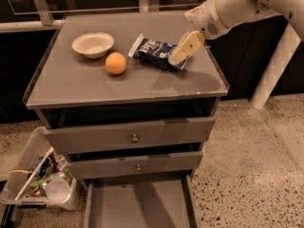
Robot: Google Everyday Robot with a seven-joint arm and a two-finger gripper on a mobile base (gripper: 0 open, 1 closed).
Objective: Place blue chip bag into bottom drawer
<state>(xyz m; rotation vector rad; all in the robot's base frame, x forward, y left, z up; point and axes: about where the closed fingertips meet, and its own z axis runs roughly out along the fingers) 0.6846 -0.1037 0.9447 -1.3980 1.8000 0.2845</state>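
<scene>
Reaching in from the back right corner of the worktop [95,87], the end effector [178,56] is angled down over the right end of the blue chip bag [152,49]. Whether it is set wide or narrow I cannot tell, and I cannot tell whether it is touching the bag yet. It holds nothing.

The bag lies flat, right of the middle and nearer the back edge than the front, its long side running roughly left to right. The step in hand looks to be the grasp itself.

To do it well, the end effector should probably straddle the bag across its short side, closer to the bag's middle than to the crimped end, so the bag hangs level rather than drooping. A flat foil bag gives little to bite on. Pressing down to the worktop before closing would likely help, and a firm but not crushing squeeze should keep the slippery film from sliding out.

An orange [116,63] sits near the bag's left end. It could roll if the bag is pushed that way, so a straight lift is safer than a drag. A white bowl [93,44] stands toward the back left corner, well apart.

The bottom drawer [137,205] is open below the front edge, ready to receive the bag.
</scene>
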